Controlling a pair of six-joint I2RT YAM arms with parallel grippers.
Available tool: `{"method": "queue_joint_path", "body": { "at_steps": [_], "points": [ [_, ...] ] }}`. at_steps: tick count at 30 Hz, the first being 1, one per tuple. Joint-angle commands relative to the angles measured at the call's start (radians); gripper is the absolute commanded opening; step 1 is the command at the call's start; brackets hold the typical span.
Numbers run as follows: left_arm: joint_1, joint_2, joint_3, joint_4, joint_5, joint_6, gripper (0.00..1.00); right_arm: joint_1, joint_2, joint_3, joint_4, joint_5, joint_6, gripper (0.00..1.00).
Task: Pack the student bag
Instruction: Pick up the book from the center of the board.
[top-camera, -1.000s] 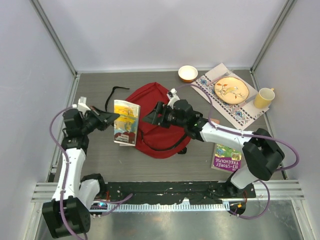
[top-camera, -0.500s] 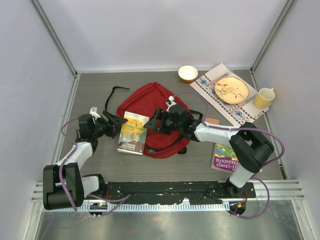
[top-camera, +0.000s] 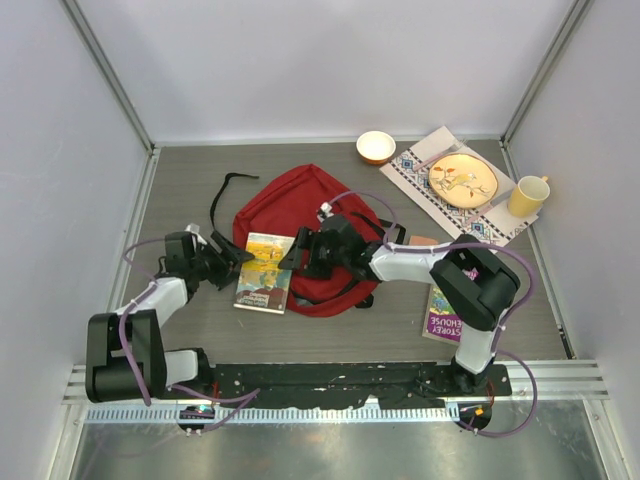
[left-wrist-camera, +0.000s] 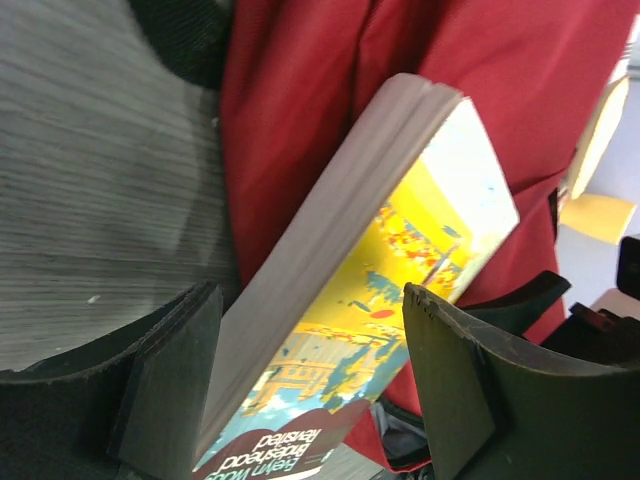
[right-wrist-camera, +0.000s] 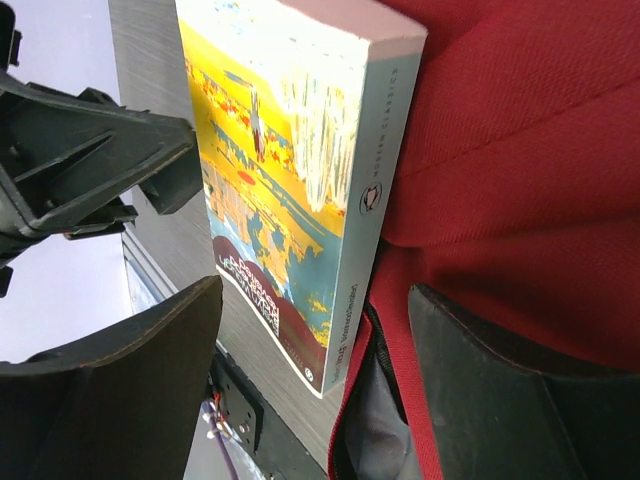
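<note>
So here's what we've got: the student bag (top-camera: 300, 205) lies flat around the middle of the surface (top-camera: 185, 175), its black strap (top-camera: 222, 192) looping out on the far left side; a yellow-covered paperback (top-camera: 265, 272) sits at the bag's near left edge, spine along the red fabric; from the left wrist view we see it tilted, far end leaning on the bag; the left gripper (top-camera: 236, 262) is low over the surface just left of the book, jaws spread wide with the book's page edge between them, so released, not clamping; the right gripper (top-camera: 292, 256) comes in from the right over the bag, just beside the book's right edge, and its jaws are spread wide too, holding nothing; in the right wrist view we can see a bit of grey lining at a gap in the red fabric right by the book's near corner; over on the far right there's an orange bowl (top-camera: 376, 146), a plate (top-camera: 463, 180) on a patterned mat (top-camera: 420, 170) and a yellow mug (top-camera: 527, 196) just beside it; a purple book (top-camera: 452, 315) lies near right, well apart from the bag.
</note>
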Motion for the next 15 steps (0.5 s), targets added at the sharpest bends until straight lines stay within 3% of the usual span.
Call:
{"method": "queue_joint_path", "body": {
  "at_steps": [1, 8, 15],
  "points": [
    [-0.026, 0.058, 0.039, -0.028, -0.038, 0.055, 0.76, 0.023, 0.019, 0.043, 0.029, 0.01, 0.018, 0.8],
    [-0.067, 0.142, 0.033, 0.01, -0.02, 0.047, 0.74, 0.034, 0.066, 0.042, 0.105, -0.013, 0.058, 0.74],
    [-0.107, 0.121, 0.016, 0.07, 0.022, 0.012, 0.7, 0.039, 0.097, 0.04, 0.203, -0.061, 0.086, 0.65]
  ]
}}
